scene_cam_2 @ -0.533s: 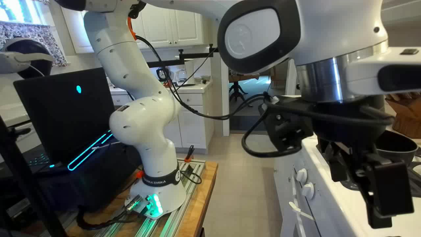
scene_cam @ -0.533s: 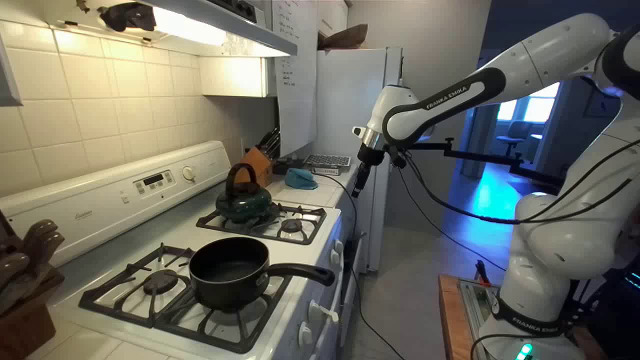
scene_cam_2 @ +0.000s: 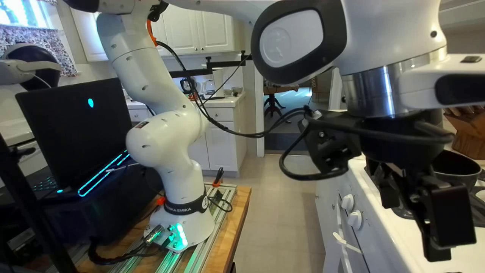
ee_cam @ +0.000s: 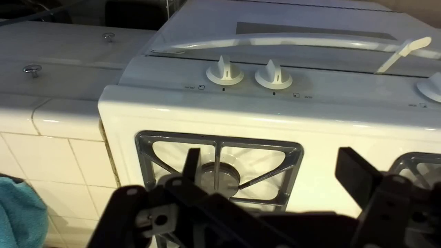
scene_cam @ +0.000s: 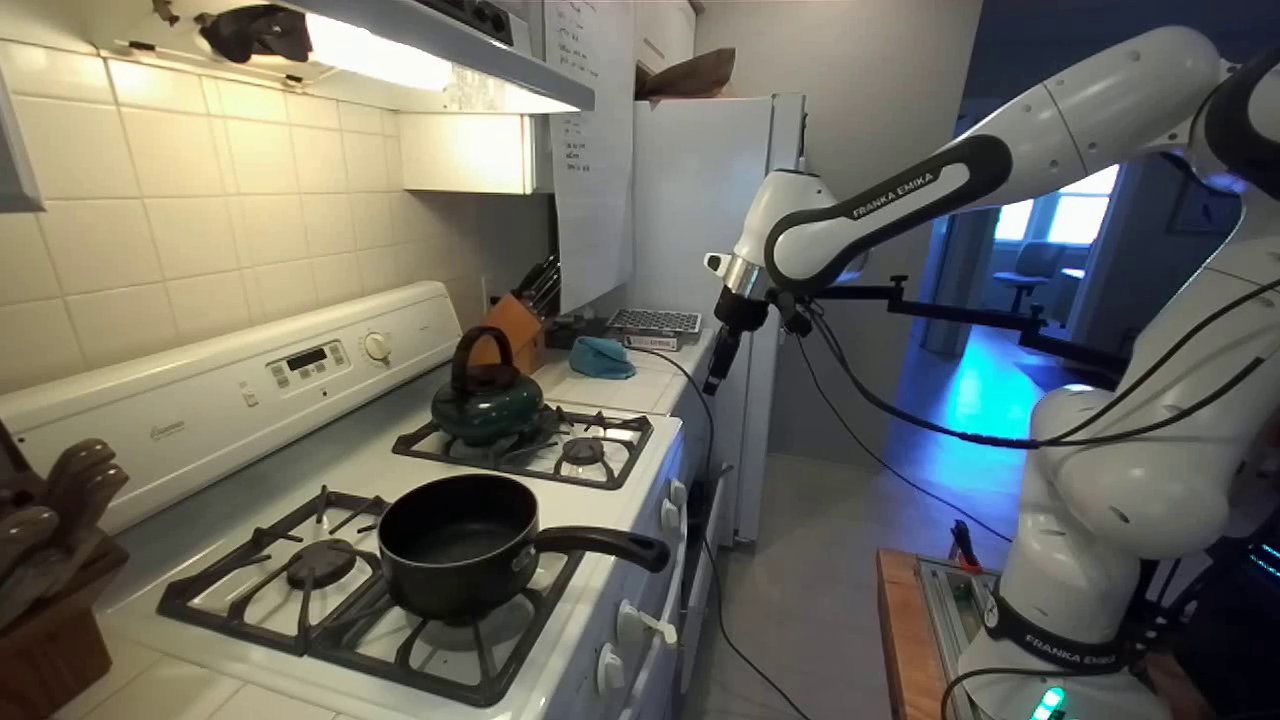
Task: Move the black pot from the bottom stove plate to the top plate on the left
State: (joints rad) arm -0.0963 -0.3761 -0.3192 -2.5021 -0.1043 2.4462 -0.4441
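The black pot (scene_cam: 455, 560) sits upright on the front burner of the near grate (scene_cam: 300, 640) in an exterior view. Its handle (scene_cam: 605, 543) sticks out past the stove's front edge. The pot also shows partly behind my gripper in an exterior view (scene_cam_2: 456, 170). The rear burner (scene_cam: 320, 563) of that same grate is bare. My gripper (scene_cam: 714, 378) hangs in the air, apart from the pot. In the wrist view my gripper (ee_cam: 270, 163) is open, its fingers wide apart with nothing between them, above the other grate's front burner (ee_cam: 220, 181). The pot is not visible there.
A dark green kettle (scene_cam: 487, 405) stands on the rear of the far grate. Knife blocks (scene_cam: 50, 600) stand beside the stove. Control knobs (ee_cam: 225, 72) and an oven handle (ee_cam: 275, 40) line the stove's front. A range hood (scene_cam: 450, 45) overhangs the stove. A blue cloth (scene_cam: 602, 357) lies on the counter.
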